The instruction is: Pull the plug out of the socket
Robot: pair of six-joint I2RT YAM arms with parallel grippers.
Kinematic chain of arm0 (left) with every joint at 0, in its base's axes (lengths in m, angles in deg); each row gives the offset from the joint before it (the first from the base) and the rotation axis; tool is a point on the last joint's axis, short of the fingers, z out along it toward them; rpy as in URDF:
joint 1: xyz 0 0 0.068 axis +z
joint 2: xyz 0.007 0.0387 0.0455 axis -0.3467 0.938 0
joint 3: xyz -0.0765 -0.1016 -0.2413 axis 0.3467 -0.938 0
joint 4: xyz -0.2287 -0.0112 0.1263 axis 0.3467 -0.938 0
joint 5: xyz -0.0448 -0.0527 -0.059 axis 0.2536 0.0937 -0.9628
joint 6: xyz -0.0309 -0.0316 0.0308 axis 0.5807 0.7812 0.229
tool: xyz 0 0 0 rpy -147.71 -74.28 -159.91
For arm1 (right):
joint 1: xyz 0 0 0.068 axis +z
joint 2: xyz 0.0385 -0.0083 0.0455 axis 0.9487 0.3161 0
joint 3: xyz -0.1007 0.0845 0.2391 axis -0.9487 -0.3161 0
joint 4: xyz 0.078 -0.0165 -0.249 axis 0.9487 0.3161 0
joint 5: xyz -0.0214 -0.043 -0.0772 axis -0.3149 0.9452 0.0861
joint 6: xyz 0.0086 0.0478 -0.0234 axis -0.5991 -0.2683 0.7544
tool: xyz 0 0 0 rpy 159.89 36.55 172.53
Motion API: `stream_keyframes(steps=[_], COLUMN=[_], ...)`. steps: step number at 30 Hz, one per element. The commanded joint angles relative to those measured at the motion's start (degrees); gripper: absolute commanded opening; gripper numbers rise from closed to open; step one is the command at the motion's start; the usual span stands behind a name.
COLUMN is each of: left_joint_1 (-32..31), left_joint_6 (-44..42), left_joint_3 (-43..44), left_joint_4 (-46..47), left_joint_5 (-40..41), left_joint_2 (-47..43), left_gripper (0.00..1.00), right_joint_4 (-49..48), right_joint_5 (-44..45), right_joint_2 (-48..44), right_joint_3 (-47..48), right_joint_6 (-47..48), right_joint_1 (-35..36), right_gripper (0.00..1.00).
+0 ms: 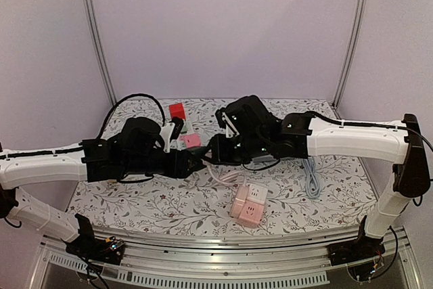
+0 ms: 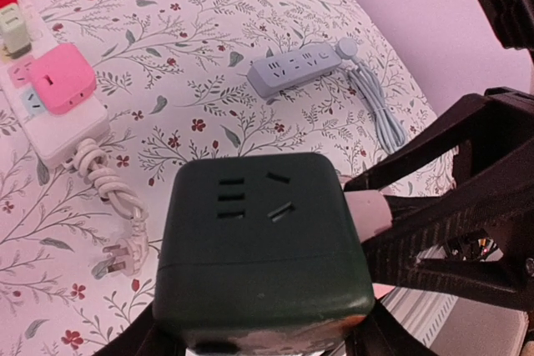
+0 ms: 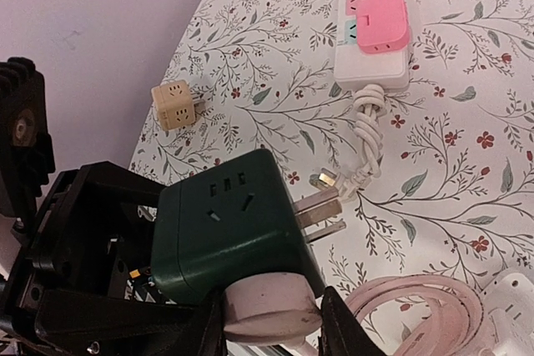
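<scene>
The socket is a dark green cube [image 2: 259,239] held above the table, and my left gripper [image 2: 259,338] is shut on its lower sides. In the right wrist view the same green socket [image 3: 225,223] shows bare metal prongs [image 3: 321,210] sticking out on the right. A pale pink round plug [image 3: 267,306] sits flush against one face of the cube, with my right gripper [image 3: 271,327] shut on it. From the left wrist view the plug [image 2: 367,210] peeks out at the cube's right side between black fingers [image 2: 434,164]. In the top view both grippers meet at mid-table [image 1: 206,157].
A white power strip carrying a pink adapter [image 3: 375,31] lies beyond, its cord bundled [image 3: 363,135]. A grey strip [image 2: 292,68], a beige cube [image 3: 173,104], a pink power cube [image 1: 247,204] and a coiled pink cable [image 3: 425,306] lie on the floral table [image 1: 169,201].
</scene>
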Motion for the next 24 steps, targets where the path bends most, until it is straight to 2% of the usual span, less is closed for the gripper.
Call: stream_keyframes(steps=[1,5,15,24], left_joint_1=[-0.6,0.3,4.2,5.5], left_joint_6=[-1.2,-0.1,2.0,2.2], left_joint_3=[-1.7,-3.7,-7.1,-7.6], left_joint_4=[-3.3,-0.3,10.2,11.3], left_joint_5=[4.3,0.9,-16.7,-17.4], left_joint_2=[0.2,-3.3,-8.0,-8.5], left_gripper=[0.14,0.14,0.15,0.15], right_joint_4=[-1.5,-4.3,-7.2,-7.6], right_joint_5=[2.3,3.1,5.7,7.3], right_joint_2=[-0.2,-0.7,-2.4,-2.0], right_joint_3=[1.7,-1.3,-7.3,-7.7], right_joint_6=[-1.9,0.4,12.1,15.0], right_joint_1=[0.5,0.5,0.6,0.4], right_gripper=[0.00,0.00,0.00,0.00])
